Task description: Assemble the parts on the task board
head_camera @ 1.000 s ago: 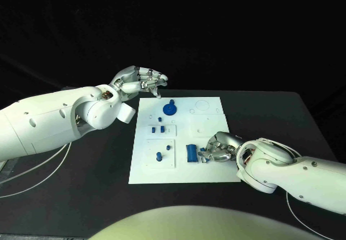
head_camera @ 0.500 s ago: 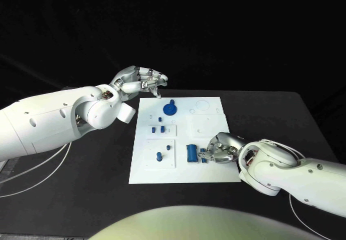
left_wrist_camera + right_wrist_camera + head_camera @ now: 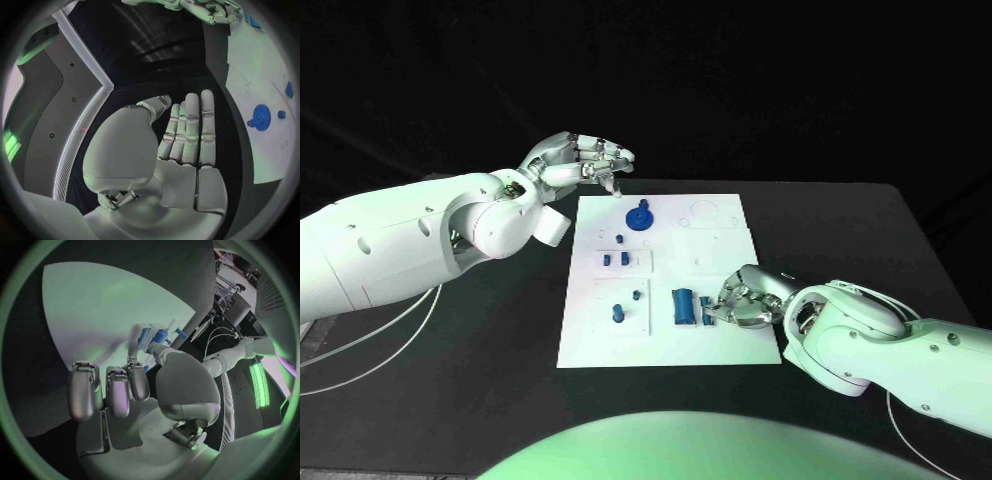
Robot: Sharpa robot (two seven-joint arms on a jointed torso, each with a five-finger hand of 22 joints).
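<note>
On the task board (image 3: 733, 345), right hand (image 3: 741, 298) (grasp unclear) beside a blue part (image 3: 682, 305); left hand (image 3: 578, 158) empty, fingers apart.

A black counter (image 3: 834, 220) with a matte top stands against a dark backdrop that swallows everything behind it. Thin pale cables (image 3: 365, 345) loop across the counter's left side. In the left wrist view, a grey wall panel (image 3: 56, 100) carries a bright white strip (image 3: 84, 120) running along its edge.
</note>
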